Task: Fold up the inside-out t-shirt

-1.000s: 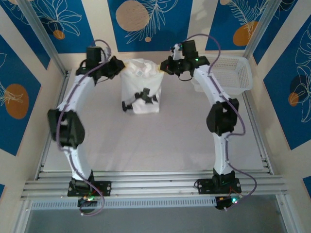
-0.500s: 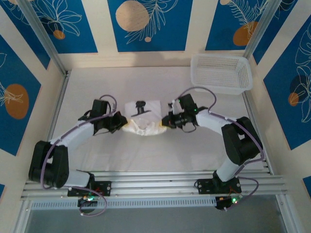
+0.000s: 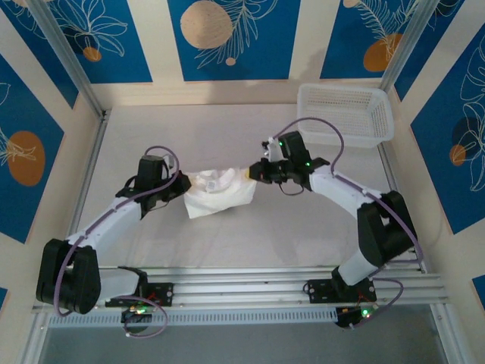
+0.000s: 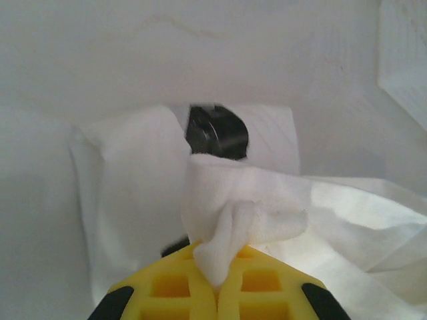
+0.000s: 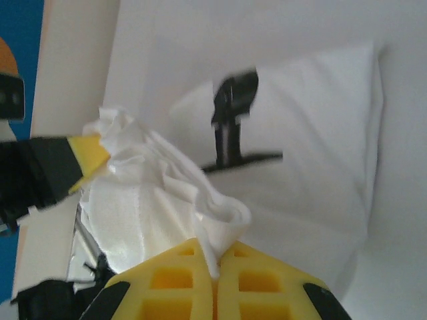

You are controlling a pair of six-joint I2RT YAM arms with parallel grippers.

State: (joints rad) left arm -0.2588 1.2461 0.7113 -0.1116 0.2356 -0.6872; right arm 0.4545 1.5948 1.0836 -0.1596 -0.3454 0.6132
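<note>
My left tool [image 4: 217,300] and right tool [image 5: 215,272] were each clamped on a pinch of the inside-out t-shirt [image 3: 218,194], which hung above the tabletop [image 3: 227,250] between them. To fold well, I judged both should lower the edge evenly, level, before letting go.

The t-shirt [image 3: 218,195] is white with a black print. The left gripper [image 4: 217,291] and right gripper [image 5: 217,268] are yellow, the basket [image 3: 385,121] white mesh.

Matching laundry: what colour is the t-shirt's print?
Black print on white t-shirt; clearest in right wrist view.
</note>
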